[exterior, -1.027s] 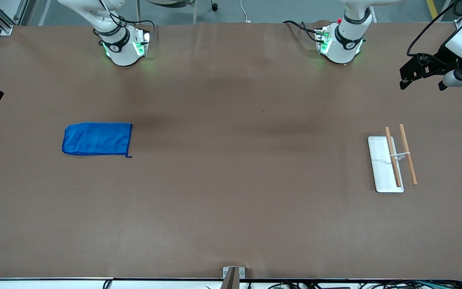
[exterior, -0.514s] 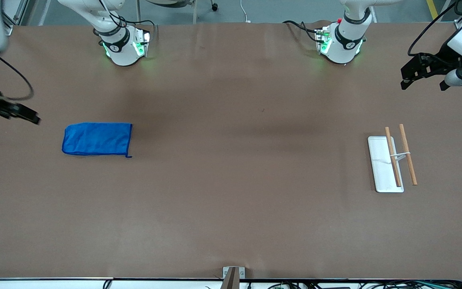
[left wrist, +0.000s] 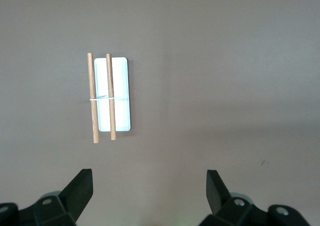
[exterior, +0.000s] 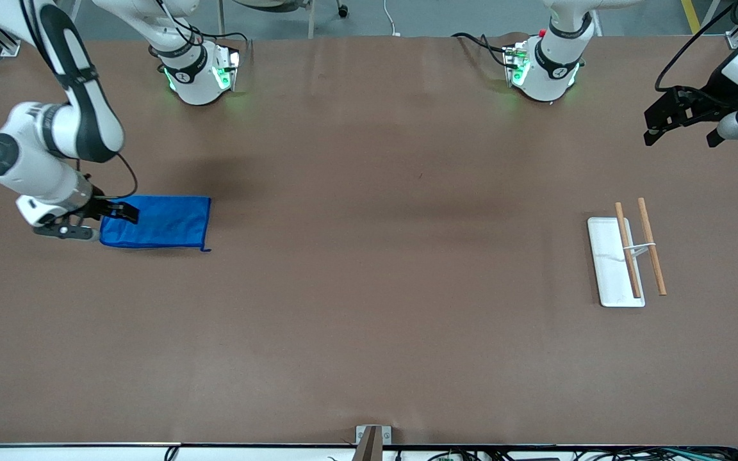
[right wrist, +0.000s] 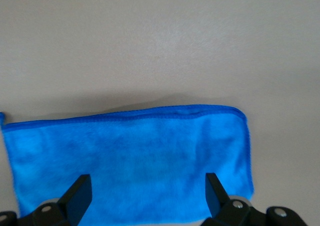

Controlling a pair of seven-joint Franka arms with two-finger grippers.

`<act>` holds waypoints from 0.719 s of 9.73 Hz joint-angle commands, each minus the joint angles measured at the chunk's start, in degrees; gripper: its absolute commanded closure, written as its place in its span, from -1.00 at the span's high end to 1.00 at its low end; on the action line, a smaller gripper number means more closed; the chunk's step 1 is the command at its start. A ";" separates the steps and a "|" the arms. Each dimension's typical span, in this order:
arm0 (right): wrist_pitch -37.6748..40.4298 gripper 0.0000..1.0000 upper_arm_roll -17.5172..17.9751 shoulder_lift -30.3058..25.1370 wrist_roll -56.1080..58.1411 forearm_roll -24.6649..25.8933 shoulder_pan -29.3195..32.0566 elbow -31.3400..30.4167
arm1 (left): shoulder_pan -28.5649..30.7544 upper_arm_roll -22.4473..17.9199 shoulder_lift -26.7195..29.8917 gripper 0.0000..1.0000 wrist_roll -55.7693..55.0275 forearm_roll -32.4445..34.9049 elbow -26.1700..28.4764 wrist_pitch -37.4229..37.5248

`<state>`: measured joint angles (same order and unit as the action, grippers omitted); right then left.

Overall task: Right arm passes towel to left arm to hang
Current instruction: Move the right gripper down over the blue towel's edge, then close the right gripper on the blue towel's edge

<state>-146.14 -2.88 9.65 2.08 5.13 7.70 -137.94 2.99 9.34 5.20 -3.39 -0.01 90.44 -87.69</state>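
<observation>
The bright blue towel [exterior: 164,221] lies flat on the brown table toward the right arm's end, its small loop at the corner nearest the front camera. My right gripper [exterior: 109,221] hangs low over the towel's end that faces the table edge. It is open, and the right wrist view shows its fingers [right wrist: 77,193] spread above the towel [right wrist: 130,156] with nothing between them. My left gripper [exterior: 678,136] waits in the air over the left arm's end of the table. In the left wrist view that gripper [left wrist: 150,186] stands open and empty above bare tabletop.
A white rack base [exterior: 609,275] with two wooden rods [exterior: 652,246] across it stands toward the left arm's end, nearer the front camera than the left gripper. The same rack [left wrist: 120,94] shows in the left wrist view. Both arm bases [exterior: 199,73] stand along the table's robot-side edge.
The right arm has swung in from the table's end and come down over the towel's end. The left gripper has drifted slightly up and toward the table edge. The towel has not moved.
</observation>
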 commanded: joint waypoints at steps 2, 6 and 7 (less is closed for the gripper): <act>-12.39 0.94 0.59 5.20 4.68 1.28 3.37 -4.25 | 0.17 0.07 -2.57 1.00 0.67 -0.96 -1.68 1.03; -17.49 0.19 0.59 8.97 4.42 1.28 3.72 -5.49 | 0.26 0.07 -2.65 1.00 0.67 -0.96 -1.85 1.11; -18.12 -0.61 0.59 9.16 3.90 1.28 3.64 -5.67 | 0.17 0.07 -2.65 1.00 0.67 -0.96 -1.85 1.11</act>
<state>-162.17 -2.91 18.39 6.28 5.45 10.18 -142.30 3.01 9.33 3.69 -3.39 -0.01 88.56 -87.56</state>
